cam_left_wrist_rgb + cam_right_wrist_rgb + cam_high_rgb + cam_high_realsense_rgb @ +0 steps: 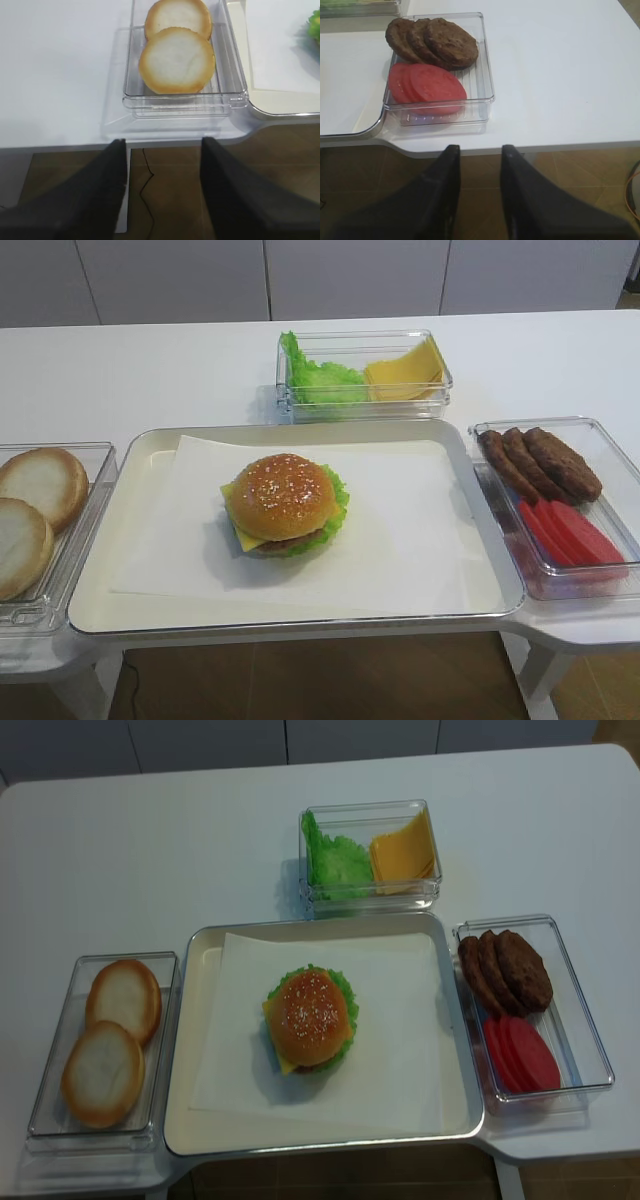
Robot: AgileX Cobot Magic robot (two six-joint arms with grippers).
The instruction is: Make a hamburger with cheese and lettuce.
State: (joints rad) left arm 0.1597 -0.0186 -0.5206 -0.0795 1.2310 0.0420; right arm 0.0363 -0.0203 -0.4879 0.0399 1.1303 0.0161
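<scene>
The hamburger [285, 502] [310, 1018] stands on white paper in the cream tray [92, 570], topped by a golden sesame bun. A yellow cheese [242, 532] corner sticks out under the bun, and frilly lettuce [337, 508] [314, 25] rims it on the right. Neither gripper appears in the high views. In the right wrist view my right gripper [480, 148] hangs below the table's front edge, its fingers a little apart with nothing between them. My left gripper [163, 141] is partly open and empty, below the table edge in front of the bun box.
A clear box of pale bun halves [30, 510] [176, 60] lies left of the tray. Right of it, a box holds brown patties [540, 460] [432, 42] and red tomato slices [565, 530] [425, 87]. Behind the tray, a box holds loose lettuce and stacked cheese slices [362, 375].
</scene>
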